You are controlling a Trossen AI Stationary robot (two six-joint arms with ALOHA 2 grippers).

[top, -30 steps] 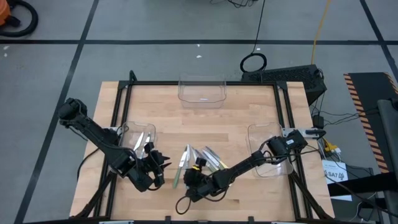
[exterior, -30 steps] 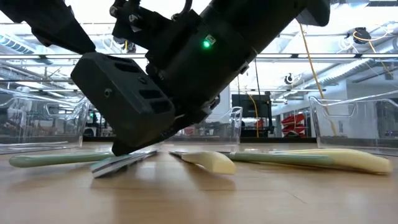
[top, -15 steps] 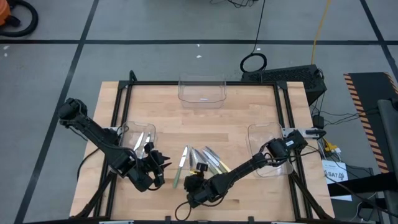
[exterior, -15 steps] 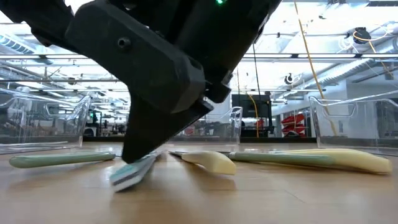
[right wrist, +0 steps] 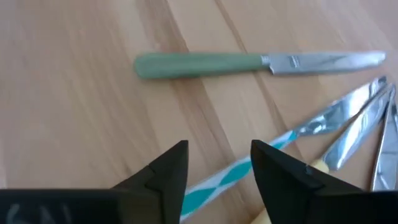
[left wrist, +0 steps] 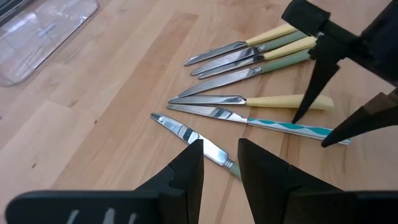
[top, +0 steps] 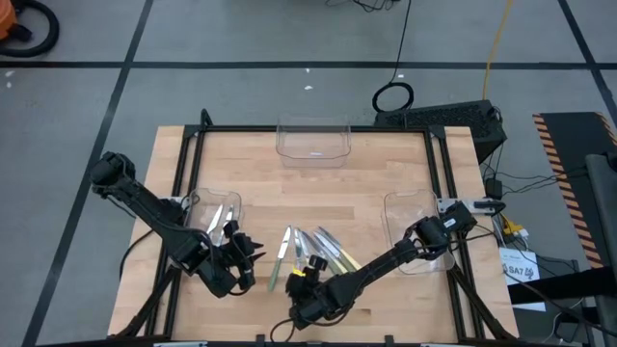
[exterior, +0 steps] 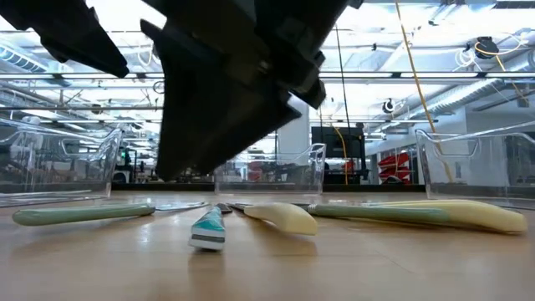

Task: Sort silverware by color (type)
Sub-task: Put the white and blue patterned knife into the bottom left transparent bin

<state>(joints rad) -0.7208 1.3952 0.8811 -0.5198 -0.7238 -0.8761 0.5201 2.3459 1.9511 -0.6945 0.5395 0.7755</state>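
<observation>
Right claw (right wrist: 214,171) is open, fingers spread, hovering just above the wooden surface (top: 386,183) at its near edge. It grips nothing. The teal-and-white striped knife (right wrist: 242,168) lies flat on the surface directly under the gap between the fingers, handle end toward the claw, blade (right wrist: 339,109) running away from it. Low view shows that knife (exterior: 209,227) lying free, not touching the claw above it.

Just beyond the right claw: green-handled knife (right wrist: 249,63), lying alone, crosswise to the striped one. The rest of the knives (left wrist: 255,59) sit fanned out past the striped knife's blade, yellow and green handles mixed, blades converging.

Left claw (left wrist: 217,168) is near the surface's left side, well apart from the right claw, fingers slightly parted with nothing between them. Green-handled knife's blade (left wrist: 186,134) lies just ahead of its tips.

Clear bin (top: 313,140) sits at the far edge, well apart from both claws.
</observation>
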